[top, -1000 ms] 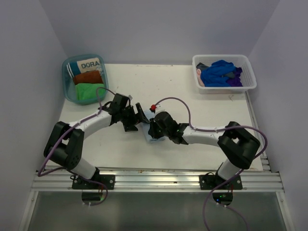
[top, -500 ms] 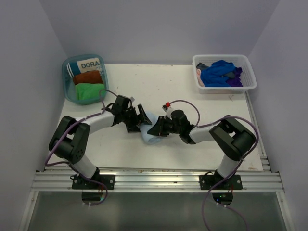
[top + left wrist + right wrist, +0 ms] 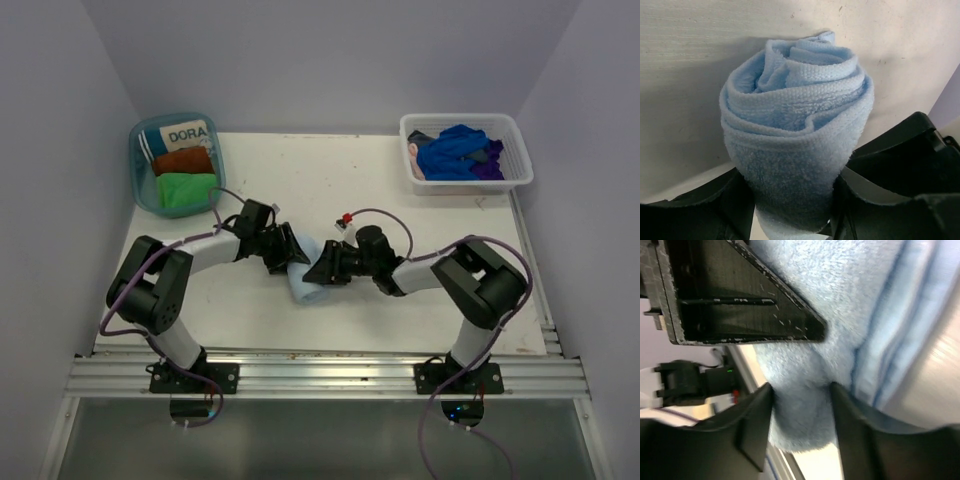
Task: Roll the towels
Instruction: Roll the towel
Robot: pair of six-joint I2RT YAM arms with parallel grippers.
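A light blue towel (image 3: pixel 306 284), rolled into a short tube, lies at the table's middle between the two grippers. My left gripper (image 3: pixel 291 260) comes at it from the left. In the left wrist view the roll (image 3: pixel 795 115) stands end-on, and the left gripper (image 3: pixel 792 202) is closing on it, both fingers pressed into its sides. My right gripper (image 3: pixel 323 270) reaches in from the right. In the right wrist view the right gripper (image 3: pixel 802 410) has a fold of the same towel (image 3: pixel 850 295) between its opening fingers. More towels sit in the bins.
A teal bin (image 3: pixel 140 175) at the back left holds the DORA item (image 3: pixel 188 133), a rust-brown towel (image 3: pixel 183 160) and a green towel (image 3: pixel 185 190). A white basket (image 3: pixel 470 185) at the back right holds blue and purple towels (image 3: pixel 455 150).
The towel has gone from a flat patch under the grippers to a rolled tube. The left jaws closed in on the roll. The right jaws widened, and the right wrist turned.
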